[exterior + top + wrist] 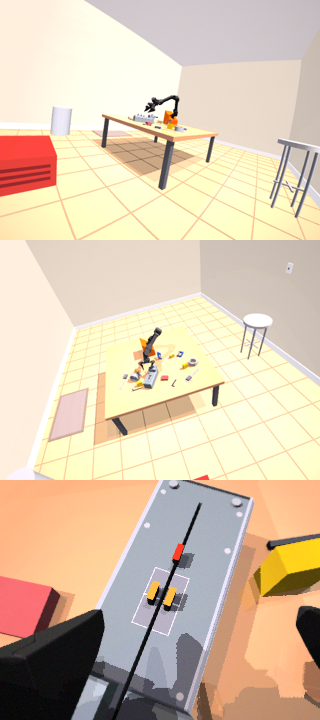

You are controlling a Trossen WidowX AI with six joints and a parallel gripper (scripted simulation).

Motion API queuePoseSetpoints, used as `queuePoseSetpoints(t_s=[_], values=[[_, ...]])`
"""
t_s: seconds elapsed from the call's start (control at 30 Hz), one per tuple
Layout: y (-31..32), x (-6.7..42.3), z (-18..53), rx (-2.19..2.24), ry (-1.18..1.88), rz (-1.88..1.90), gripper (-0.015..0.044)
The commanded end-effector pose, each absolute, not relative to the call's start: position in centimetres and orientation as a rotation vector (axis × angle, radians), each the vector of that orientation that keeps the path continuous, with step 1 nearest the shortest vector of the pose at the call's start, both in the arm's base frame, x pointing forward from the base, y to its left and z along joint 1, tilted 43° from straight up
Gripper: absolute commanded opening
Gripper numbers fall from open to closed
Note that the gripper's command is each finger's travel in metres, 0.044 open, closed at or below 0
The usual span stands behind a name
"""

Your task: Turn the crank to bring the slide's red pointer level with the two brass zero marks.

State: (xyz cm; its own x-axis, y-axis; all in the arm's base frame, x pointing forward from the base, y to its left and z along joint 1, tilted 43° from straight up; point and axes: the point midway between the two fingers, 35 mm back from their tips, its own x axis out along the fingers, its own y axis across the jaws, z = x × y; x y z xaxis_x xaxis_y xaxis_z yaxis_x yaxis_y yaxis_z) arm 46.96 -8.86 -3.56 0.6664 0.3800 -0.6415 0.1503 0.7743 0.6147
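The grey machine (150, 380) (143, 119) (200, 592) stands on the table, with a long dark slot along its top. In the wrist view the red pointer (178, 553) sits on the slot above the two brass zero marks (154, 592) (170, 598), on the far side from the crank housing. It is not level with them; a visible gap separates them. My gripper (197, 617) (147, 111) is open and empty, held above the machine, its fingers wide apart. The crank handle is out of the wrist view and too small to judge in the top and exterior views.
A red block (164, 377) (25, 607) lies on one side of the machine. A yellow block (139, 383) (295, 567) and a grey ring-shaped part (134, 376) are on the other side. An orange panel (143, 345) stands by the arm's base.
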Motion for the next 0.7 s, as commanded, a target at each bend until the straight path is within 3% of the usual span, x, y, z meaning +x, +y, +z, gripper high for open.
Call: queuePoseSetpoints(t_s=[0.0,0.67], values=[[-8.9,47.0,-3.6,0.695,0.848,0.137,0.0440],[-12.6,46.7,0.8,0.697,0.851,0.132,0.0440]])
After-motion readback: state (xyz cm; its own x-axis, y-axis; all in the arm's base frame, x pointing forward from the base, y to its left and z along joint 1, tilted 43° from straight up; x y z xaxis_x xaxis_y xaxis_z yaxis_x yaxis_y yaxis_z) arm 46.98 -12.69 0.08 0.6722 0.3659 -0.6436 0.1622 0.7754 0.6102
